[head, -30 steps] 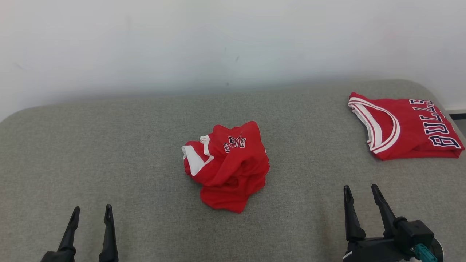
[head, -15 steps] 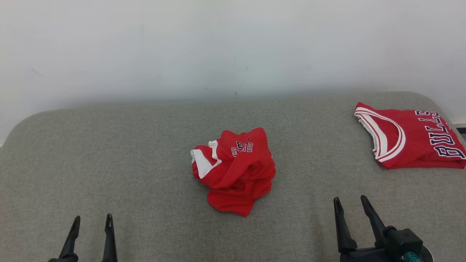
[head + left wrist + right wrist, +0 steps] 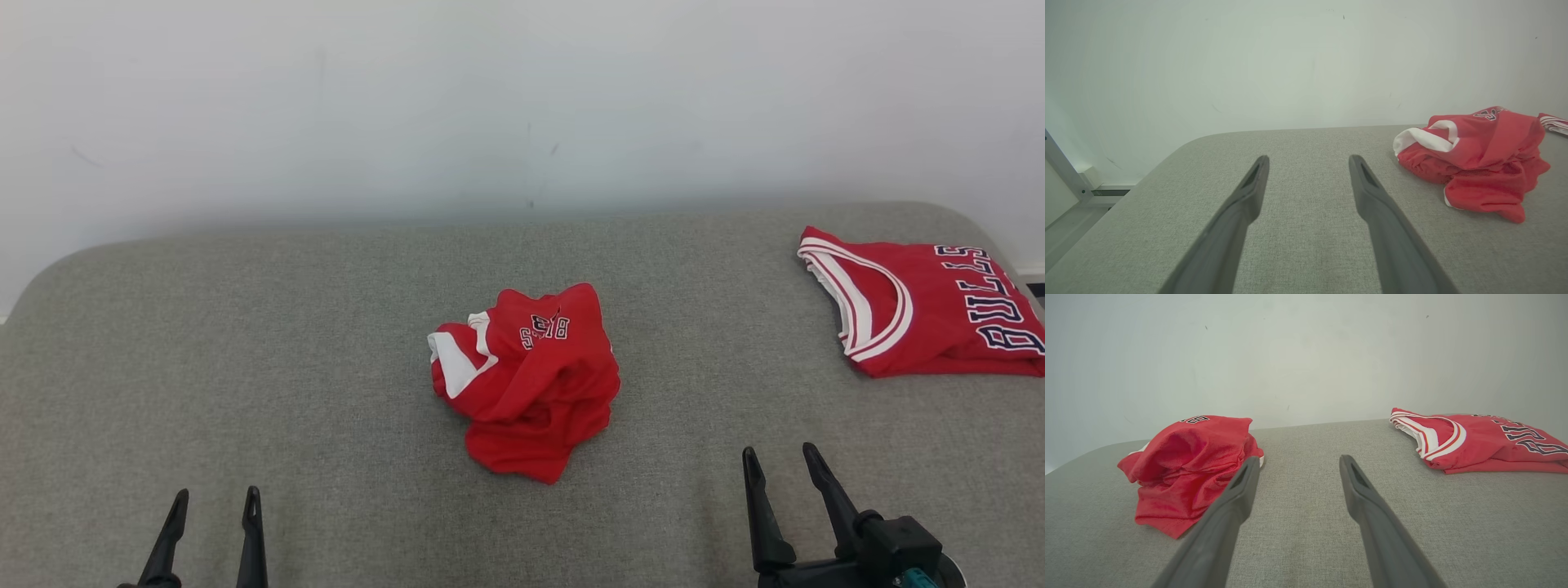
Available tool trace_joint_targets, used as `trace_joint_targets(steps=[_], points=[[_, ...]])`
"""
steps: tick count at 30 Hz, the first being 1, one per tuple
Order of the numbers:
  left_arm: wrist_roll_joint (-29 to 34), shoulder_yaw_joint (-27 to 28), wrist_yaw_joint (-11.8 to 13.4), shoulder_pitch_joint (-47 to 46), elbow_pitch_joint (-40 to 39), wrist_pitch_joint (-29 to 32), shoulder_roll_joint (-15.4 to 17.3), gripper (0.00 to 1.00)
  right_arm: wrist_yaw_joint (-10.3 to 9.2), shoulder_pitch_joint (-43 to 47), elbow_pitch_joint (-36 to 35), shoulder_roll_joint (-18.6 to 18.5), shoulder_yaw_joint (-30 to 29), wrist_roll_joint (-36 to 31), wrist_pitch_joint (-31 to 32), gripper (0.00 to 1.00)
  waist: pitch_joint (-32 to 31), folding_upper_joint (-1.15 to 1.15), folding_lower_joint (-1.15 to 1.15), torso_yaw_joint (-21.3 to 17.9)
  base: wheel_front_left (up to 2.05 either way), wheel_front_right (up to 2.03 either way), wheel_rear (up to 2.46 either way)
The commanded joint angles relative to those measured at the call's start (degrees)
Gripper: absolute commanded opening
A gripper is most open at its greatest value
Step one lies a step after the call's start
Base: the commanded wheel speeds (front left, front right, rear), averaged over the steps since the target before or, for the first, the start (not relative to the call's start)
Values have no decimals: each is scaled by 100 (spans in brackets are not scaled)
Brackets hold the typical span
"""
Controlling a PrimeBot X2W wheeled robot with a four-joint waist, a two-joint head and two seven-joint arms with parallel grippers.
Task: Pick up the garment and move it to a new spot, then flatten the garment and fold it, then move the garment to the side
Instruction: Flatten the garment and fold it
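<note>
crumpled garment (image 3: pixel 1474 163), white trim (image 3: pixel 1421 136) in left wrist view

- "BULLS", in dark white-edged capitals, stands on the folded jersey (image 3: pixel 922 306), running sideways in the head view.
- The crumpled jersey (image 3: pixel 526 380) shows a few dark letters, too creased to read.

The garment (image 3: pixel 526 380) lies in the middle of your padded surface (image 3: pixel 245 367). A folded jersey (image 3: pixel 922 314) lies at its far right corner. Your left claw (image 3: pixel 216 492) and right claw (image 3: pixel 777 449) flank the near edge.
</note>
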Motion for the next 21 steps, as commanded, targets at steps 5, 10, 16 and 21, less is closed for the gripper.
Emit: trace_joint_targets(steps=[5,10,16,21], points=[[64,0,-45,-32,30,-16,-51,100,-17,26,17,14,11,35,-24,100,35,0,0,9,0,0,0],[88,-1,-95,-43,39,-16,-66,100,-17,31,22,14,-8,19,-24,100,59,0,0,23,0,0,0],[103,-3,-141,-51,63,-16,-84,100,-17,53,13,14,-13,6,-24,100,79,0,0,44,0,0,0],[123,7,-150,-41,43,-16,-102,100,-17,58,13,14,-13,2,-24,100,90,0,0,52,0,0,0]])
